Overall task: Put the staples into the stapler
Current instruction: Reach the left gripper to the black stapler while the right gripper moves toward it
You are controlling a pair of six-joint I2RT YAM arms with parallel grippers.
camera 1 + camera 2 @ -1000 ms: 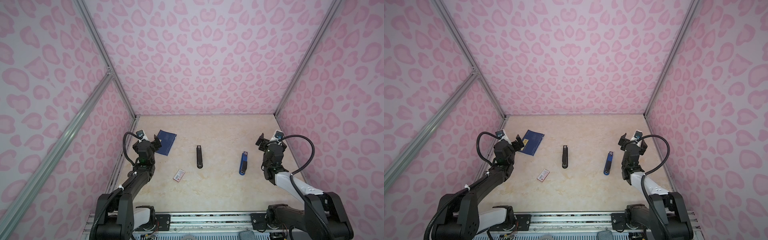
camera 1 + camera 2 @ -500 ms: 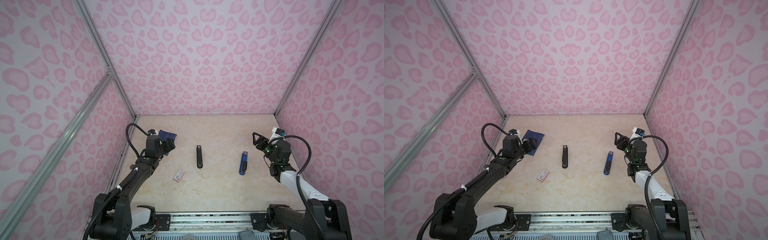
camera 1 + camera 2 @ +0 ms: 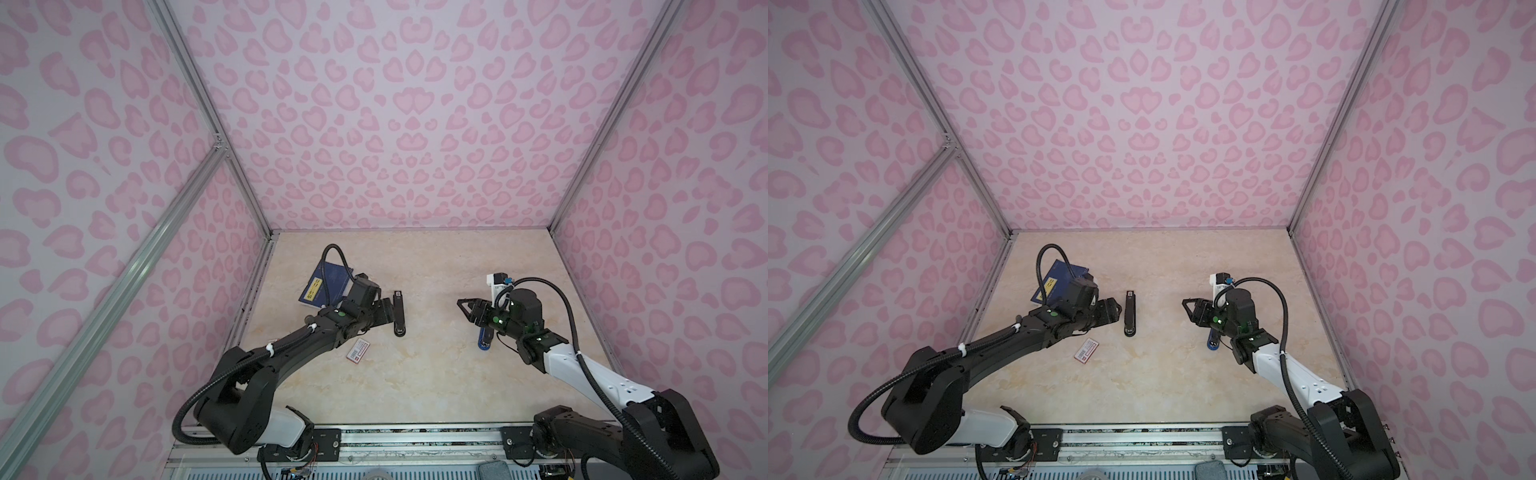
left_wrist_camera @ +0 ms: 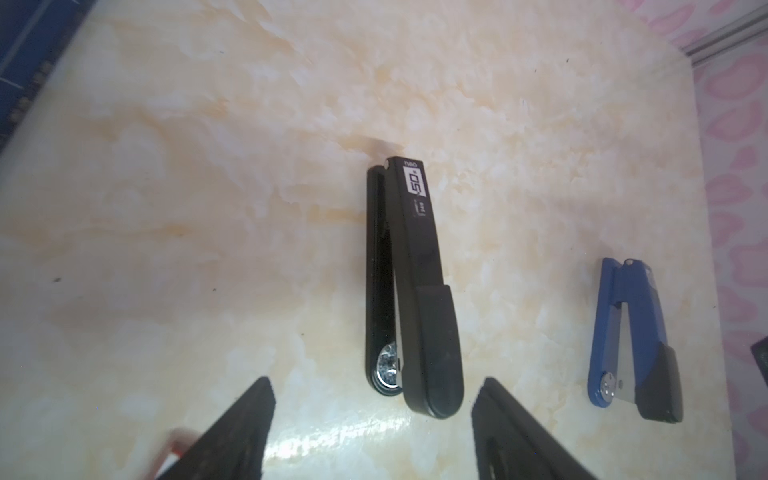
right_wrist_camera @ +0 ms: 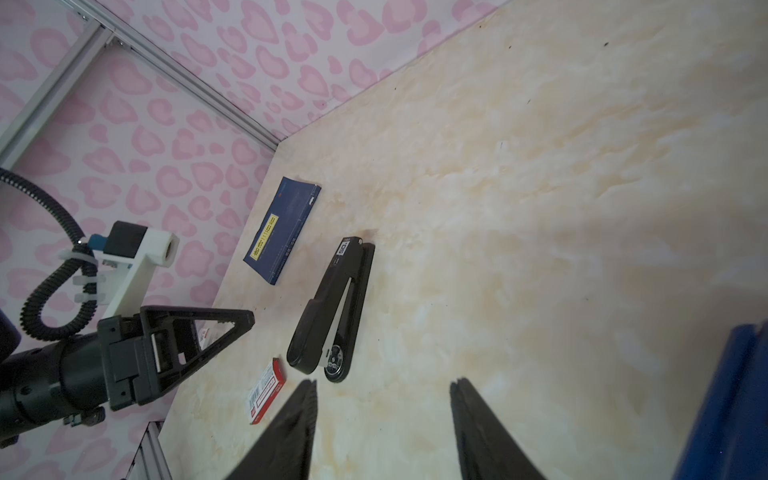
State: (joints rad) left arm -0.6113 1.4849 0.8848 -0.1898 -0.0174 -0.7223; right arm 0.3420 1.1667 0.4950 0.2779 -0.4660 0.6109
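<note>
Can make out only the near end of the blue stapler [image 3: 483, 340] in both top views, the rest behind the right arm [image 3: 517, 324]. In the right wrist view, lose most of it past the frame edge. Cannot read the print on the red-and-white box [image 3: 358, 350]; in the left wrist view, get just a red blur. Find the blue booklet [image 3: 314, 289] partly under the left arm [image 3: 324, 332].
</note>
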